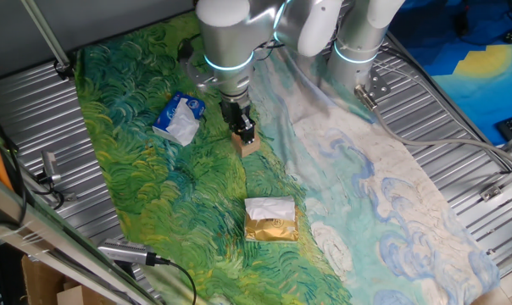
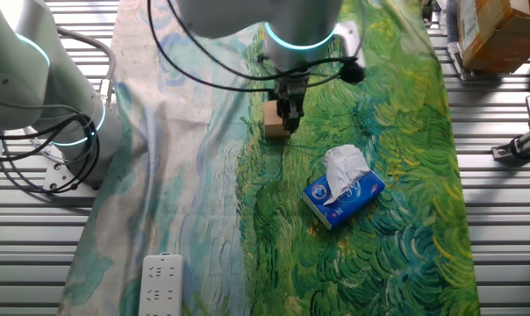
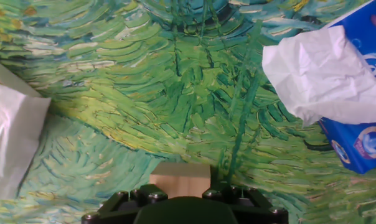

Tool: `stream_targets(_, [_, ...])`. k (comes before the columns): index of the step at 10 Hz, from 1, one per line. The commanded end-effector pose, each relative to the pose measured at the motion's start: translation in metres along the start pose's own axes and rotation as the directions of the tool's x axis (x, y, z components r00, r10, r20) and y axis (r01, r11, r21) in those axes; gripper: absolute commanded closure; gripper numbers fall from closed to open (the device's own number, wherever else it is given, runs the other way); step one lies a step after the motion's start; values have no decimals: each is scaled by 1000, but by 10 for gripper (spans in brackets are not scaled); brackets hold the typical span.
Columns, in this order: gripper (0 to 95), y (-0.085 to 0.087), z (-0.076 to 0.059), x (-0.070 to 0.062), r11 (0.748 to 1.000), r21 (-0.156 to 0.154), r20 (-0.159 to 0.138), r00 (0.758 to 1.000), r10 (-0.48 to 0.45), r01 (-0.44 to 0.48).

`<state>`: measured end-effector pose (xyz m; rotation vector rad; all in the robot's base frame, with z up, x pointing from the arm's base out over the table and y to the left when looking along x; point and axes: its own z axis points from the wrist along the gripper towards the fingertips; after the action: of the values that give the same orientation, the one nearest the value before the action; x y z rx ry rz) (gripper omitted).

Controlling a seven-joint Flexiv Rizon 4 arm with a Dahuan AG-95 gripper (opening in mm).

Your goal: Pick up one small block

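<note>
your black two-finger gripper [image 1: 246,134] sits low over the small light-brown wooden cube [image 1: 250,146]; you cannot tell whether its fingers grip it.

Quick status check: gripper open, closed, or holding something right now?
Gripper: down at the small block on the painted cloth; whether the fingers are shut on it cannot be told from these views.

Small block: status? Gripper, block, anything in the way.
Gripper down at the small block, fingers astride it; grasp unconfirmed. Block on the cloth. Blue-and-white packet and gold-and-white packet apart from it, not obstructing.
</note>
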<state>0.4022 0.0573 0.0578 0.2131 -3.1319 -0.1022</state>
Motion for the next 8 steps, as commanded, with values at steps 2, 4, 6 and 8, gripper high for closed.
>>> stream_targets(2, [190,0,1,-3,1000,-31,1,1000,4,-4])
stream_targets(4, [190,0,-3,-4,1000,-28,-3,1000,5,-5])
stream_targets(6, [190,1,-1,-3,1000,-26,0,1000,6,-6])
stream_targets(8, [190,1,2,-3,1000,-23,0,1000,10,-10])
